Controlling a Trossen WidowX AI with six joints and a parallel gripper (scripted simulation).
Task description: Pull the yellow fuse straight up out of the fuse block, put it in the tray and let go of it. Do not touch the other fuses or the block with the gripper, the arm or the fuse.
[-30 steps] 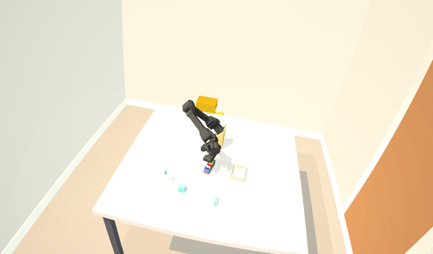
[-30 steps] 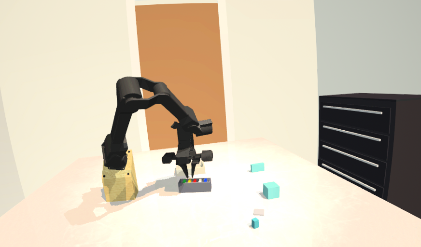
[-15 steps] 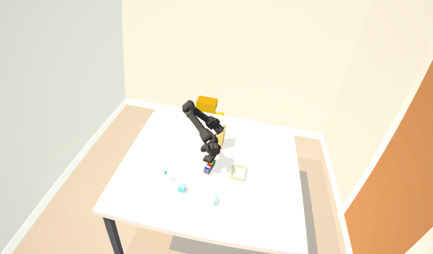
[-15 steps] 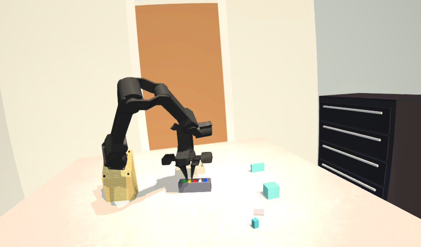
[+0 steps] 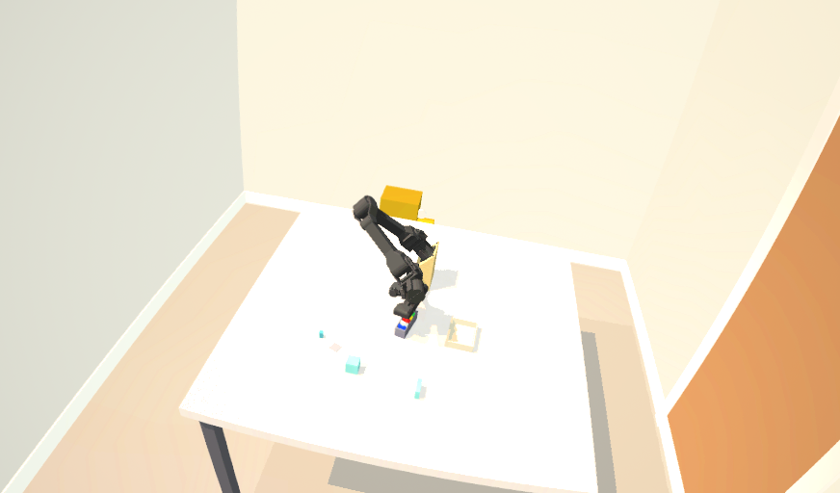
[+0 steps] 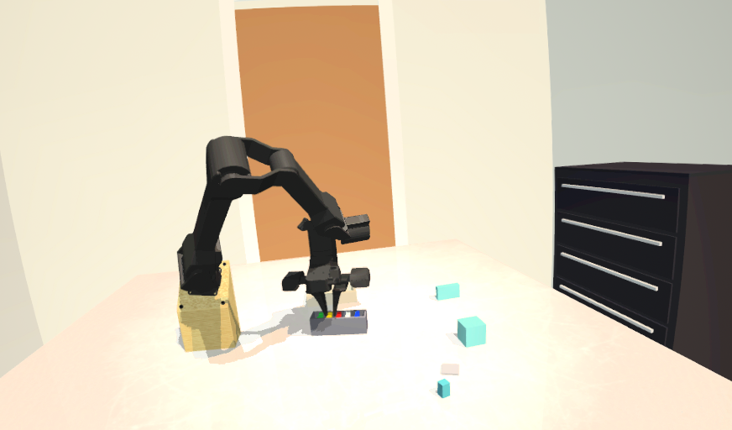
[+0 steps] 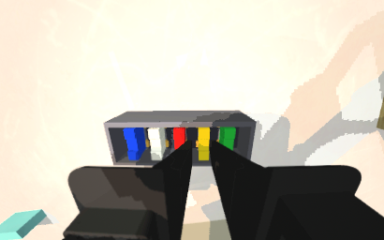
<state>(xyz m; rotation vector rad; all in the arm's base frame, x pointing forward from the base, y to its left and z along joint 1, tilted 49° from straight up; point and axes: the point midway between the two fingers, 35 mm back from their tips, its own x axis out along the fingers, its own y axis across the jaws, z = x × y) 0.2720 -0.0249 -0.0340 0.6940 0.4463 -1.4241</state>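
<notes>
The top view looks down steeply from high above and well off, taking in the whole tabletop (image 5: 509, 392) and its corners. The exterior view sits low near one tabletop edge, facing the arm (image 6: 283, 176). The wrist view looks down close between the end effector (image 7: 200, 155) fingers. All share the fuse block (image 7: 181, 117).
</notes>
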